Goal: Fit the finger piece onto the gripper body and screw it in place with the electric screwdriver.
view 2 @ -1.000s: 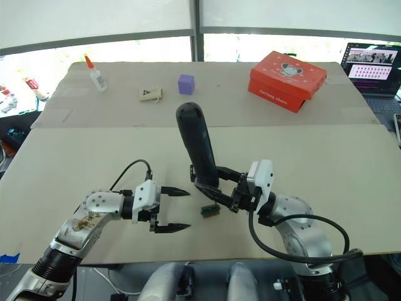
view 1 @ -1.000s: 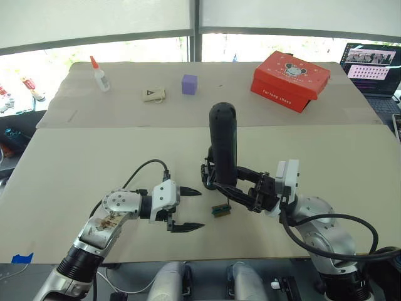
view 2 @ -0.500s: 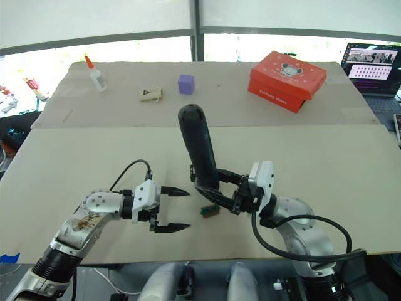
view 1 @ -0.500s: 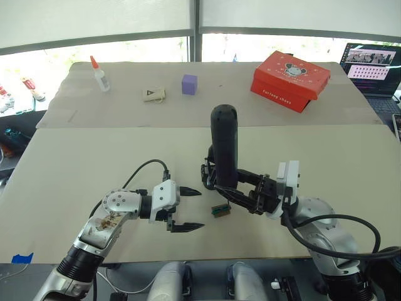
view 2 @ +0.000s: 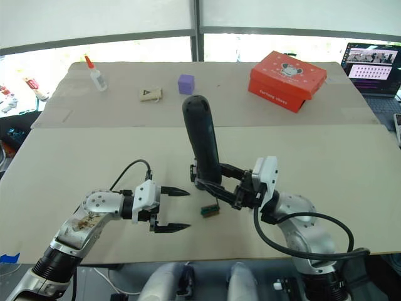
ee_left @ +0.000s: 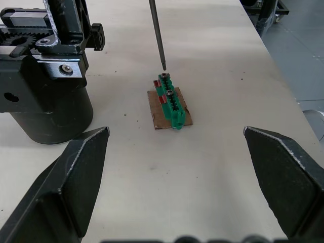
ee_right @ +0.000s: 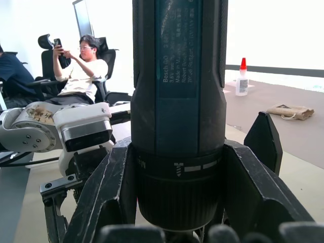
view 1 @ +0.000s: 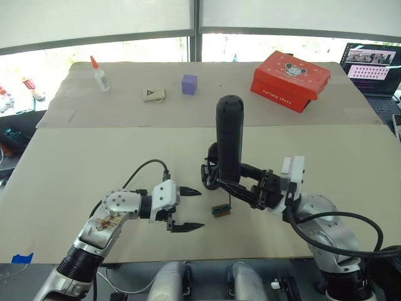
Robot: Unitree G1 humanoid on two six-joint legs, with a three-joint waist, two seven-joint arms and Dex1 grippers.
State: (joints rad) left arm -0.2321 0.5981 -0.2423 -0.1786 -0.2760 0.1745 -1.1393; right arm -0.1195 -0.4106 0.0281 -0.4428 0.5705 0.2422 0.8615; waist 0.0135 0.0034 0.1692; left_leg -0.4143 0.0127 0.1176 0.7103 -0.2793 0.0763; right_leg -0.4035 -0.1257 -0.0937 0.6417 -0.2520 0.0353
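My right gripper (view 1: 243,185) is shut on the electric screwdriver (view 1: 229,139), holding it nearly upright at the table's middle. Its thin bit (ee_left: 158,35) points down onto a screw at one end of a small green-and-brown block (ee_left: 170,101). The gripper body (ee_left: 46,104), with its dark round base and brackets, stands just behind the screwdriver (ee_right: 178,101) beside that block. To the left of the block, my left gripper (view 1: 199,209) hovers low over the table, open and holding nothing. The finger piece is hidden or out of view.
On the far strip of table sit a red box (view 1: 290,72), a purple cube (view 1: 189,84), a tan tag (view 1: 153,95) and a glue bottle (view 1: 98,74). A laptop (view 1: 369,68) is at the far right. A person (ee_right: 83,66) sits off in the right wrist view.
The screwdriver has shifted a little to the right and stands more upright, with my right arm following it. The left gripper has stayed where it was.
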